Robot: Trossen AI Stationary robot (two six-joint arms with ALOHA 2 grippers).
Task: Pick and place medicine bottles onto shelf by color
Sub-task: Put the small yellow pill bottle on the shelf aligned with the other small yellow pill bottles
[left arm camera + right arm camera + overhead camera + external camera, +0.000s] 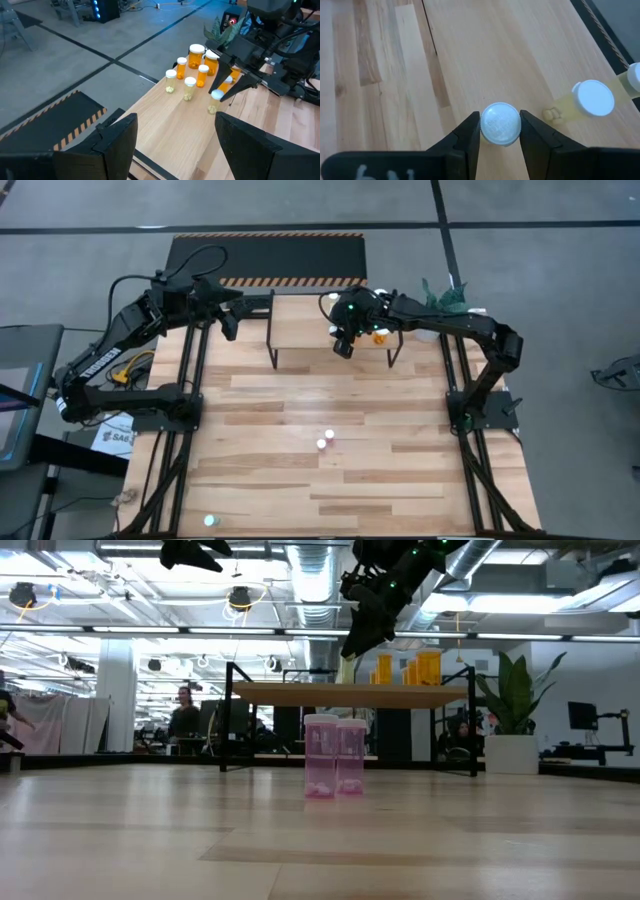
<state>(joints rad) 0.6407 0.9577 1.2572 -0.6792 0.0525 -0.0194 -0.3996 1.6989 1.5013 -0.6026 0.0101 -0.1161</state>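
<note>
Above shelf (175, 115), right gripper (500, 131) clamping bottle (500, 123)

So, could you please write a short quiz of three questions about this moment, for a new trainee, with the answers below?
1. True or false: the left gripper is holding a bottle.
2. Which gripper grips the white cap of a bottle above the shelf? A) left B) right C) neither
3. What colour are the two bottles standing on the tabletop in front of the shelf?

Key:
1. False; it is open and holds nothing, at the shelf's left end.
2. B, the right gripper.
3. Pink.
</note>
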